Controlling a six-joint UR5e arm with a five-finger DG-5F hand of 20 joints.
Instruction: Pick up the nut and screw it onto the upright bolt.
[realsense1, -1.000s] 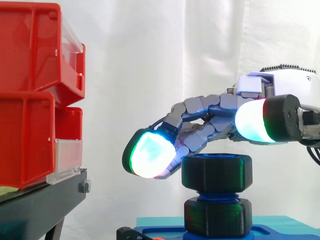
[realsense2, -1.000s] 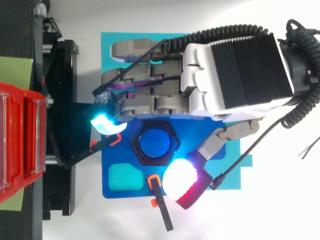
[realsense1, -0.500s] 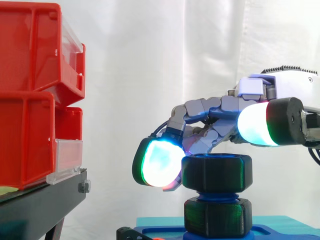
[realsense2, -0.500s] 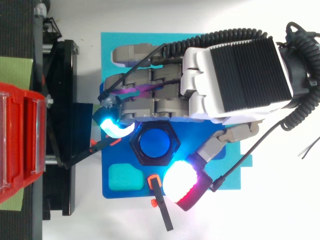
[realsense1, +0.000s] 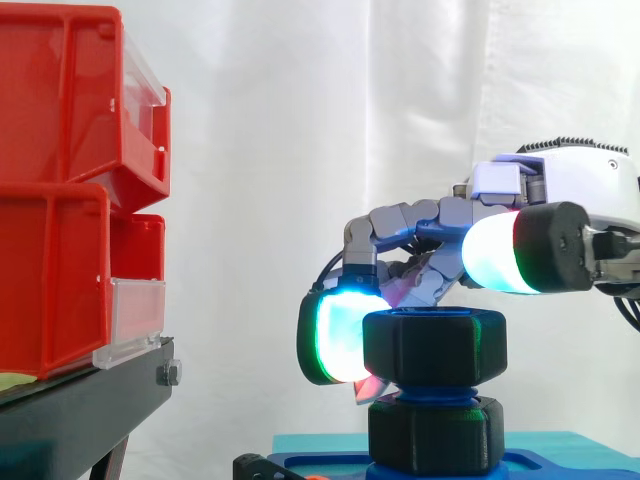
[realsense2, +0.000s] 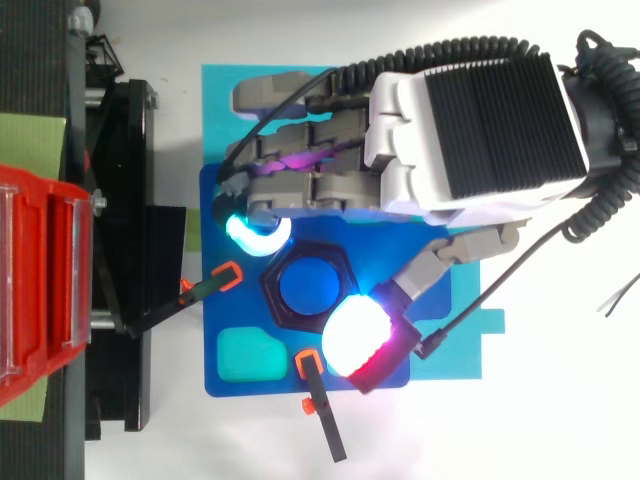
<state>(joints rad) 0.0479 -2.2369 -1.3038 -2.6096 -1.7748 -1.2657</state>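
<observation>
A black hex nut (realsense1: 433, 346) sits on top of the upright blue bolt (realsense2: 308, 288), above a second black hex piece (realsense1: 435, 435) at the bolt's foot. The bolt stands on a blue fixture plate (realsense2: 395, 372). My hand (realsense2: 470, 130) reaches over it from the right with curled fingers. A cyan-glowing fingertip (realsense1: 340, 335) presses on the nut's left side. The white and red thumb pad (realsense2: 355, 338) hangs just above the opposite edge. The nut is not yet pinched between them.
Red bins (realsense1: 70, 180) stack on a black stand (realsense1: 80, 410) to the left, close to the fixture. Two black clamp arms with orange tips (realsense2: 318, 400) (realsense2: 200, 290) hold the plate. A teal mat (realsense2: 230, 90) lies underneath, and a teal recess (realsense2: 247, 352) marks the plate's corner.
The cyan fingertip has swung in from left of the nut onto its side. The thumb pad has moved nearer to the nut's opposite edge. The nut stays on the bolt.
</observation>
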